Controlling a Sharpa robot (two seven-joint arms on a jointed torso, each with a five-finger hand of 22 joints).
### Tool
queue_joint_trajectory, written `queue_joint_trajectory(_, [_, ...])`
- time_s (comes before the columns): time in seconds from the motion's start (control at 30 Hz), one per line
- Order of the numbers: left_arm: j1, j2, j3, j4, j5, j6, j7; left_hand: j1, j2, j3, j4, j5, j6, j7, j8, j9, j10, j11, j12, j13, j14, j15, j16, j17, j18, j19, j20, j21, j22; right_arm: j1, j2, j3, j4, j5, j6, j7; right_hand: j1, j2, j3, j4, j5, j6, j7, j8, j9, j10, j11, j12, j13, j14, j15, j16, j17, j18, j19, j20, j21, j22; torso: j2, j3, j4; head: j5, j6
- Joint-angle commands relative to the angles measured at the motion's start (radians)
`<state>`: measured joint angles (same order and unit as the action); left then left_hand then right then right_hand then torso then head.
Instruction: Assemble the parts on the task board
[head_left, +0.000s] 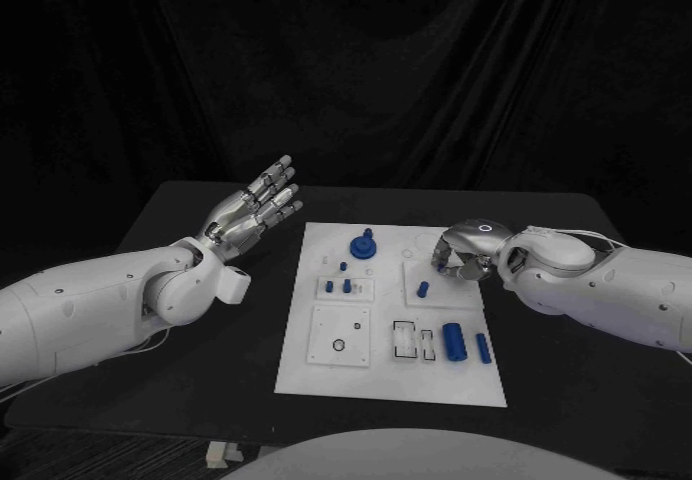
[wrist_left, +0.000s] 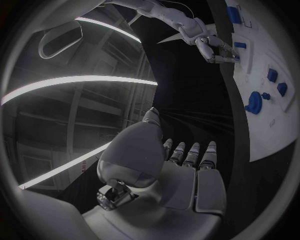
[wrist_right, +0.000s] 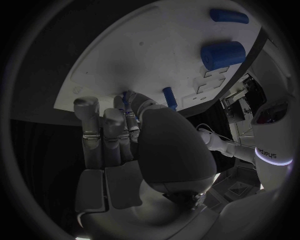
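The right hand (head_left: 464, 252) pinches a small blue part (wrist_right: 125, 96) over the task board's (head_left: 476, 385) far right; seating it comes next. The left hand (head_left: 257, 210) hovers spread.

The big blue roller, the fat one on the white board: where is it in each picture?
Head view: the big blue roller lies on the near right part of the task board.
Left wrist view: possibly the blue piece at the board's cut-off end; cannot tell.
Right wrist view: the roller lies beyond the right hand.
Shared landmark: the thin blue peg beside it.
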<state>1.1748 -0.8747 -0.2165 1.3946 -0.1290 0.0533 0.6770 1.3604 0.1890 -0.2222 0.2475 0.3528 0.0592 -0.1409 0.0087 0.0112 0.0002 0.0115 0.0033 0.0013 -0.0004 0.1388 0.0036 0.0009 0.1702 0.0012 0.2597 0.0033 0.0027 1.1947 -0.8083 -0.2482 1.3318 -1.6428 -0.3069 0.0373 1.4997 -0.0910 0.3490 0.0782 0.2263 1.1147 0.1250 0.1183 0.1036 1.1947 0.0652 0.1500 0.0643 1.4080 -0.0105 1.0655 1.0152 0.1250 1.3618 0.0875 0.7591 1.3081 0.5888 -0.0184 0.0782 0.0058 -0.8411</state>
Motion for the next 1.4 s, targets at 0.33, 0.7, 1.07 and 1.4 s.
queue_joint_trajectory(0.33, [-0.003, 0.002, 0.001, -0.001, 0.0, 0.018, 0.025, 0.028, 0.008, 0.001, -0.033, 0.045, 0.012, 0.024, 0.007, 0.003, 0.0, 0.018, -0.003, -0.001, 0.0, 0.017, -0.004, -0.001, 0.01, 0.002, 0.018, 0.0, 0.007, 0.009, -0.033, 0.001, 0.043, -0.006, -0.116, 0.025, 0.007, -0.002, -0.001, -0.005, -0.003, 0.018, -0.001, 0.007, 0.003, 0.015, -0.001, -0.011, 0.001, 0.01, -0.005, 0.008, 0.008, -0.005, 0.015, 0.0, 0.031, 0.107, 0.0, 0.0007, -0.0002, 0.008, 0.005])
queue_joint_trajectory(0.7, [-0.004, 0.004, 0.001, -0.004, 0.0, 0.018, 0.016, 0.033, 0.012, 0.001, -0.045, 0.064, 0.015, 0.031, 0.007, 0.004, 0.0, 0.022, -0.003, -0.001, 0.0, 0.02, -0.004, -0.001, 0.01, 0.004, 0.021, 0.002, 0.011, 0.065, -0.087, 0.002, 0.14, -0.006, -0.127, 0.007, -0.001, -0.005, -0.005, 0.002, -0.009, 0.021, -0.001, 0.005, 0.004, 0.017, 0.0, -0.019, 0.0, 0.015, -0.005, 0.01, 0.009, -0.008, 0.02, 0.0, 0.046, 0.109, -0.001, 0.0012, 0.0003, 0.012, 0.004])
queue_joint_trajectory(1.07, [-0.005, 0.009, 0.001, -0.012, 0.0, 0.022, 0.011, 0.035, 0.013, 0.001, -0.049, 0.068, 0.017, 0.035, 0.008, 0.004, 0.0, 0.025, -0.003, -0.001, 0.0, 0.021, -0.004, -0.001, 0.01, 0.004, 0.022, 0.002, 0.012, 0.084, -0.109, 0.001, 0.288, -0.006, -0.093, 0.004, -0.001, -0.007, -0.005, 0.004, -0.009, 0.02, -0.001, 0.002, 0.003, 0.015, 0.001, -0.028, -0.001, 0.02, -0.004, 0.019, 0.017, -0.01, 0.024, 0.0, 0.059, 0.111, 0.0, 0.0009, 0.0001, 0.018, -0.007])
queue_joint_trajectory(1.4, [-0.008, 0.019, 0.001, -0.018, 0.0, 0.027, 0.007, 0.035, 0.016, 0.002, -0.052, 0.071, 0.018, 0.039, 0.008, 0.004, 0.0, 0.028, -0.003, -0.001, 0.0, 0.022, -0.004, -0.001, 0.01, 0.004, 0.022, 0.001, 0.01, 0.045, -0.026, 0.001, 0.304, -0.006, -0.056, 0.023, 0.003, -0.01, -0.002, 0.003, -0.001, 0.018, 0.0, -0.002, 0.002, 0.015, 0.001, -0.035, -0.001, 0.024, -0.004, 0.022, 0.019, -0.01, 0.026, -0.001, 0.063, 0.112, -0.002, 0.0002, -0.0022, 0.033, -0.02])
